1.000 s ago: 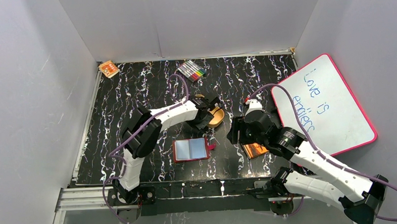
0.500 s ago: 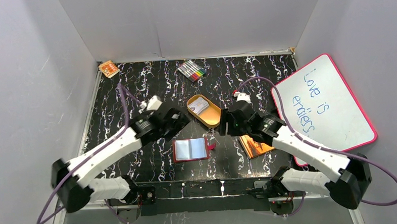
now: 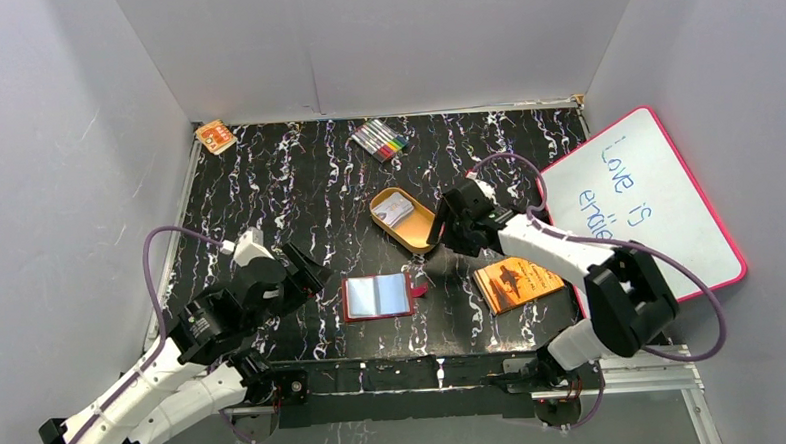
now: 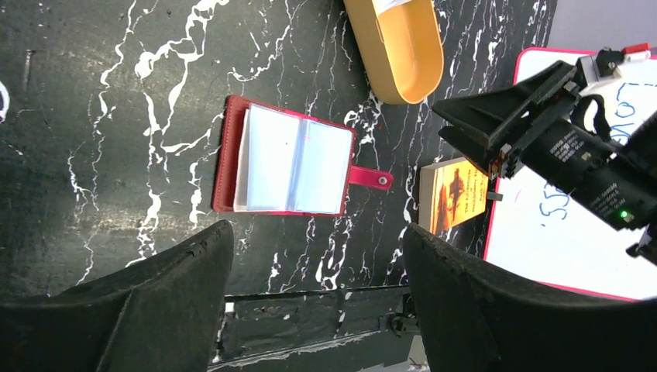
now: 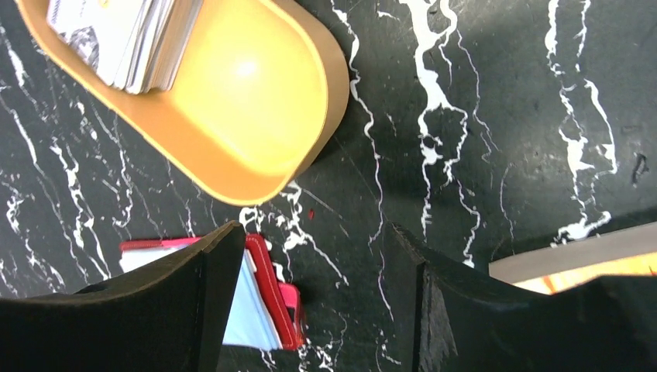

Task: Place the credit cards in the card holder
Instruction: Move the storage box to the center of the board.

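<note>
The card holder (image 3: 377,296) lies open on the black table, a red wallet showing pale-blue sleeves (image 4: 287,159), its snap tab pointing right. The credit cards (image 3: 396,210) sit stacked in the far end of an orange oval tray (image 3: 417,235); the right wrist view shows the stack (image 5: 116,35). My left gripper (image 3: 308,271) hangs open and empty, left of the holder (image 4: 316,232). My right gripper (image 3: 439,242) stands open and empty just right of the tray's near end (image 5: 316,231), with the holder's edge (image 5: 267,298) by its left finger.
An orange-brown book (image 3: 517,282) lies right of the holder. A pink-framed whiteboard (image 3: 659,210) leans at the right. A pack of markers (image 3: 380,139) and a small orange box (image 3: 215,137) lie near the back wall.
My left arm has drawn back from the tray to the near left and its jaws have widened. My right gripper has come down lower beside the tray's near end.
</note>
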`<control>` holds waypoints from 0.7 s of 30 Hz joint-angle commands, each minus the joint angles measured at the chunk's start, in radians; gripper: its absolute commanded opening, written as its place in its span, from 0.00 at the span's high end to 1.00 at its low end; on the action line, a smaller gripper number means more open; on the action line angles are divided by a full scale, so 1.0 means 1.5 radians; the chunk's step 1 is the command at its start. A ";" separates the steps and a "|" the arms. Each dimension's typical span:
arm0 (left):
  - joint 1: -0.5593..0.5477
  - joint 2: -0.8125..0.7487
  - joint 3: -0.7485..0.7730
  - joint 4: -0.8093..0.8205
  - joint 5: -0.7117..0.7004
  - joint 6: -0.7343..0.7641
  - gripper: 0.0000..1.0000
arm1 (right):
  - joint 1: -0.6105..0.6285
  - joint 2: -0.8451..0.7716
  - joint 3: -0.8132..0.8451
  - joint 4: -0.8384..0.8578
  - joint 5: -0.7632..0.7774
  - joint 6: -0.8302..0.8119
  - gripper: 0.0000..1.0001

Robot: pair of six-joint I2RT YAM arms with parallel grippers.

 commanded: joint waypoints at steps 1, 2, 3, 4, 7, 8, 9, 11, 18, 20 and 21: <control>-0.002 -0.019 -0.023 -0.039 -0.027 0.012 0.23 | -0.023 0.051 0.043 0.051 -0.019 0.018 0.27; -0.002 -0.021 -0.024 -0.043 -0.029 0.010 0.23 | -0.027 0.062 0.046 0.057 -0.021 0.017 0.27; -0.002 -0.024 -0.025 -0.045 -0.032 0.009 0.23 | -0.032 0.073 0.049 0.064 -0.027 0.017 0.28; -0.002 -0.026 -0.027 -0.045 -0.033 0.008 0.23 | -0.034 0.084 0.056 0.066 -0.028 0.015 0.28; -0.002 -0.029 -0.031 -0.042 -0.037 0.009 0.24 | -0.042 0.116 0.076 0.065 -0.034 0.001 0.30; -0.002 -0.028 -0.032 -0.041 -0.038 0.009 0.24 | -0.045 0.124 0.081 0.065 -0.034 -0.003 0.31; -0.002 -0.026 -0.034 -0.039 -0.038 0.009 0.24 | -0.049 0.132 0.082 0.066 -0.039 -0.009 0.32; -0.003 -0.021 -0.037 -0.035 -0.036 0.009 0.24 | -0.058 0.148 0.083 0.069 -0.047 -0.024 0.37; -0.002 0.015 -0.038 -0.020 -0.032 0.022 0.25 | -0.072 0.150 0.074 0.038 -0.059 -0.108 0.57; -0.003 0.026 -0.035 -0.014 -0.031 0.030 0.25 | -0.079 0.140 0.065 0.030 -0.063 -0.133 0.61; -0.003 0.032 -0.035 -0.010 -0.030 0.034 0.25 | -0.082 0.135 0.062 0.027 -0.065 -0.144 0.62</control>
